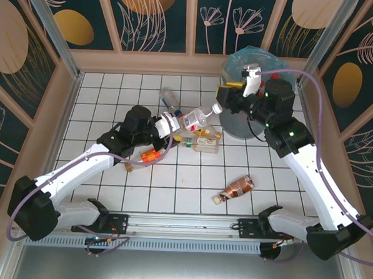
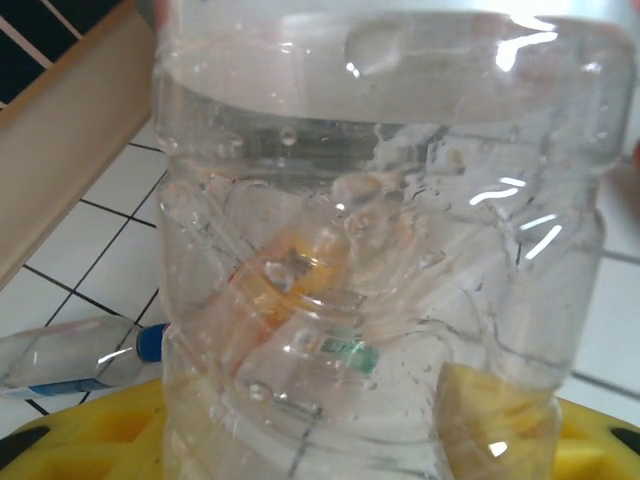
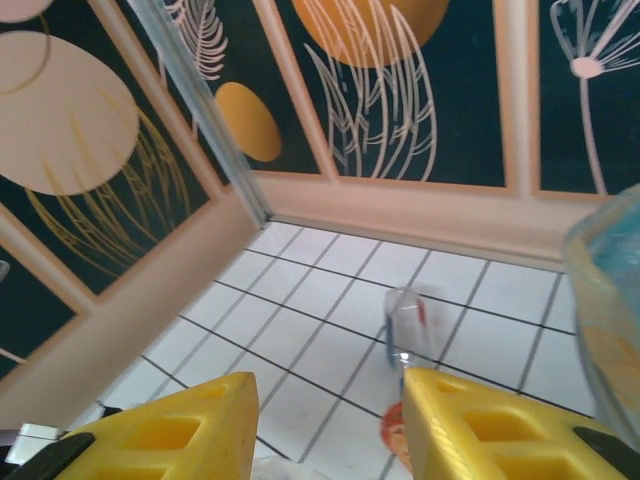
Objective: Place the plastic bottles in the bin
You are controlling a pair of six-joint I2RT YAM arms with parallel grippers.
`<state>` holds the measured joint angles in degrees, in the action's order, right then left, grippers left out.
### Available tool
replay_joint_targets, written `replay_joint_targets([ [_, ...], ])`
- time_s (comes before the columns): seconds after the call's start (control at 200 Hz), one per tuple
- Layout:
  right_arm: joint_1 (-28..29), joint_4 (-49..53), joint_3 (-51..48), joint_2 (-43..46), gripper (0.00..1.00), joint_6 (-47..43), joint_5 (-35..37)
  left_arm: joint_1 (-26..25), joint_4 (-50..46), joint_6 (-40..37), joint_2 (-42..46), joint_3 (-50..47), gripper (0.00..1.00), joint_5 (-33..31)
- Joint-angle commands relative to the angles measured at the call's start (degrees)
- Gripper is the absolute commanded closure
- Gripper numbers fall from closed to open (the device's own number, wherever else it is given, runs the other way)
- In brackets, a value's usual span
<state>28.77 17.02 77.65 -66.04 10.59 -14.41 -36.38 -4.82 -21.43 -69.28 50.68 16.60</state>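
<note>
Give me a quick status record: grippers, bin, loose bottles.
left gripper: closed on a clear bottle with a red label
right gripper: open, empty, by the bin
bin state: upright, far right, lined with a blue bag
loose bottles: brown-label bottle near front; orange bottle beside left arm; far clear bottle at back; small cluster mid-table

Upright at far right: grey mesh bin [image 1: 234, 124], blue-lined. Held tilted just beside it: red-label bottle [image 1: 197, 119], white cap. Behind, lying: clear bottle [image 1: 170, 100]. Clustered mid-worktop: several bottles [image 1: 203, 140]. Left: orange-capped bottle [image 1: 150, 155]. Nearer, apart: crushed brown-label bottle [image 1: 236, 188].
</note>
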Motion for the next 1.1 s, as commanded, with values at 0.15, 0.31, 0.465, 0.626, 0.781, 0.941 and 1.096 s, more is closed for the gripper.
replay_joint_targets([
  [0.15,0.40,1.27,6.66,-3.98,0.56,5.73,-12.74,0.07,9.81,15.96,4.59,-1.06,0.49,0.75],
  [0.31,0.49,1.71,7.87,-6.93,0.56,7.69,-16.55,0.02,10.24,17.32,5.24,-0.79,0.49,1.97],
  [0.465,0.76,-0.47,7.63,-7.70,0.59,8.36,-19.71,0.08,8.72,17.59,5.47,-0.06,0.48,2.88],
  [0.626,1.01,-0.94,7.44,-8.27,0.60,8.83,-20.83,0.07,9.01,17.89,5.73,-0.62,0.48,2.65],
  [0.781,1.50,0.47,7.68,-9.30,0.54,8.66,-21.32,0.05,9.13,17.94,5.47,-0.44,0.48,3.51],
  [0.941,1.90,0.32,7.61,-9.65,0.55,8.87,-20.04,0.04,9.32,17.29,5.56,-0.52,0.47,4.85],
  [1.096,2.07,-0.41,7.86,-9.63,0.74,8.80,-19.25,0.02,9.04,17.32,5.64,-1.01,0.46,4.55],
])
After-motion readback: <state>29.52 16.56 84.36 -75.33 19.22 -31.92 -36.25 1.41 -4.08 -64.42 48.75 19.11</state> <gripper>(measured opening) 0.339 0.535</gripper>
